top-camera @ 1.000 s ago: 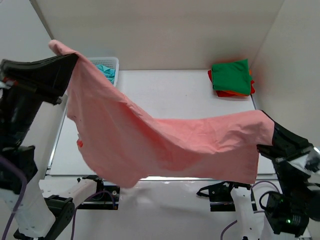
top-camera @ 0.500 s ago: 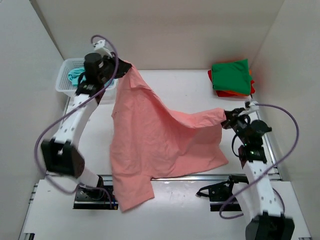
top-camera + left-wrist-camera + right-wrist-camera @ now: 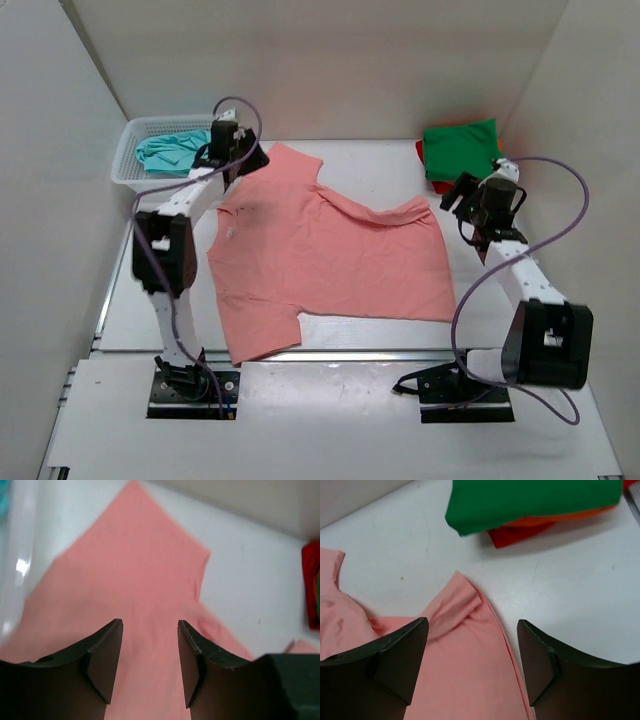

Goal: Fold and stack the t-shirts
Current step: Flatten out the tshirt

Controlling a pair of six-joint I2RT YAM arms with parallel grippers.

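A salmon pink t-shirt point(image 3: 320, 260) lies spread on the white table, its near left part hanging over the front edge. My left gripper point(image 3: 240, 165) hovers open over its far left corner point(image 3: 145, 570), holding nothing. Over the shirt's far right corner point(image 3: 465, 630) my right gripper point(image 3: 462, 205) stands open and empty too. A stack of folded shirts point(image 3: 462, 155) sits at the back right, green point(image 3: 530, 500) on top, orange and red below. A teal shirt point(image 3: 170, 152) lies bunched in the basket.
The white mesh basket point(image 3: 135, 175) stands at the back left, right beside my left arm. White walls close the table in on the left, back and right. Bare table point(image 3: 370, 165) shows between the pink shirt and the back wall.
Both grippers swung the pink shirt down from the air onto the table, moved to the far side and opened, letting go of its corners. The shirt now lies flat.
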